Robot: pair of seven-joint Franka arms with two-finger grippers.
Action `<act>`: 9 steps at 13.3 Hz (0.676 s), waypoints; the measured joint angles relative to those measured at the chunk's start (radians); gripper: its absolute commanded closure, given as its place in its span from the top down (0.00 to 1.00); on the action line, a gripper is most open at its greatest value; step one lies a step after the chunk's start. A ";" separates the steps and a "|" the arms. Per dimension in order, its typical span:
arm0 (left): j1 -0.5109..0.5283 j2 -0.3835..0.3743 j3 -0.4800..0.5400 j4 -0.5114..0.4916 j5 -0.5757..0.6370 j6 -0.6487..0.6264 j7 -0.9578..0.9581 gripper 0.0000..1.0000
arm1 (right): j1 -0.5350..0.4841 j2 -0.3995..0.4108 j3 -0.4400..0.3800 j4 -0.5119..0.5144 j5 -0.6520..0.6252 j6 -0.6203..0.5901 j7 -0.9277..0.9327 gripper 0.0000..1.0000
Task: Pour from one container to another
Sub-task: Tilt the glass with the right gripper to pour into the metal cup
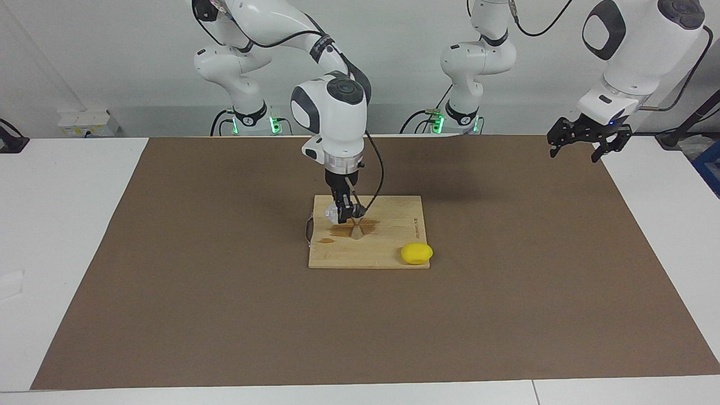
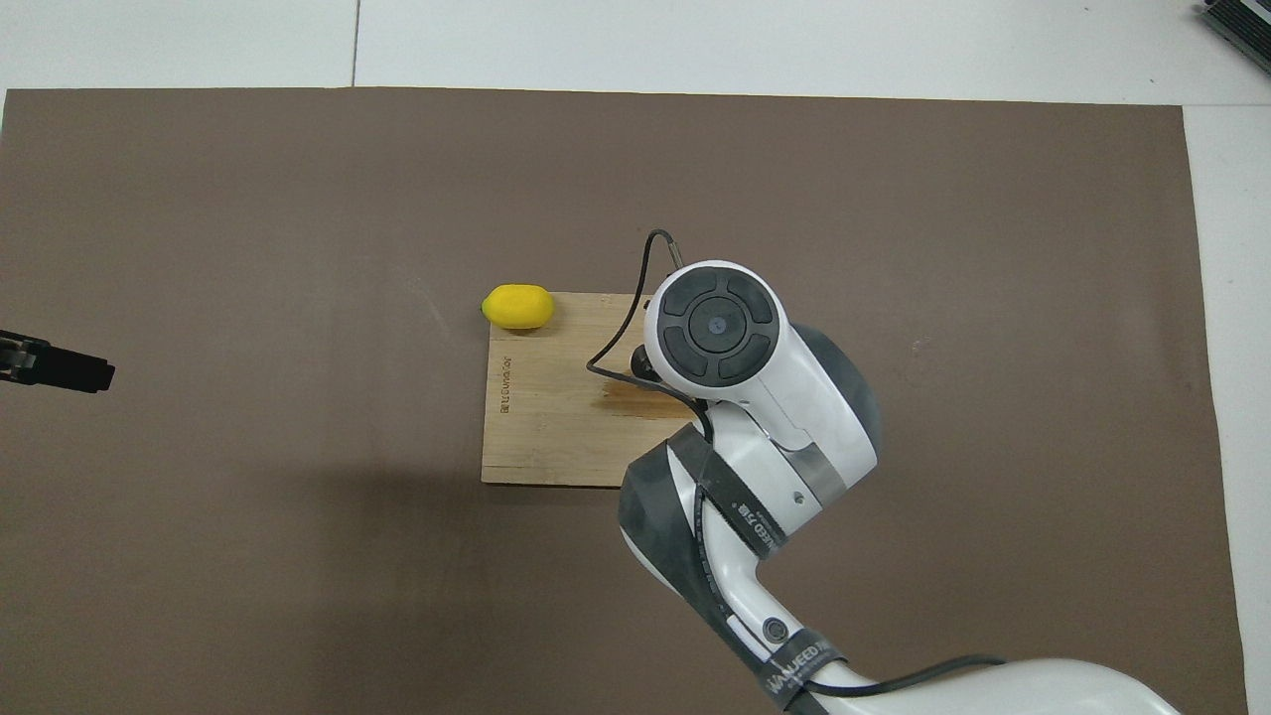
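My right gripper is over the wooden board and is shut on the clear glass cup. The cup is tipped on its side just above the grey metal jigger, which stands upright on the board. Brown liquid is spilled on the board beside the jigger. In the overhead view the right arm hides both the cup and the jigger. My left gripper is open and empty, and waits in the air over the left arm's end of the table. It also shows in the overhead view.
A yellow lemon lies at the board's corner farther from the robots, toward the left arm's end; it also shows in the overhead view. The board lies on a brown mat. A cable loops from the right wrist.
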 measured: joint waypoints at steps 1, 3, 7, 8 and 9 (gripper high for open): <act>-0.002 0.000 -0.003 0.000 0.000 0.002 0.000 1.00 | 0.000 0.000 0.001 0.000 0.000 0.000 0.000 0.00; -0.007 0.000 -0.011 0.000 0.000 0.007 -0.001 1.00 | 0.000 0.000 0.001 0.000 0.000 0.000 0.000 0.00; -0.009 0.000 -0.016 0.000 0.000 0.008 -0.001 1.00 | 0.000 0.000 0.001 0.000 0.009 0.002 0.000 0.00; -0.009 0.000 -0.016 0.000 0.000 0.008 -0.001 1.00 | 0.000 0.000 0.001 0.000 0.018 0.004 0.000 0.00; -0.009 0.000 -0.016 0.000 0.000 0.008 -0.002 1.00 | 0.000 0.000 0.001 0.000 0.032 0.004 0.000 0.00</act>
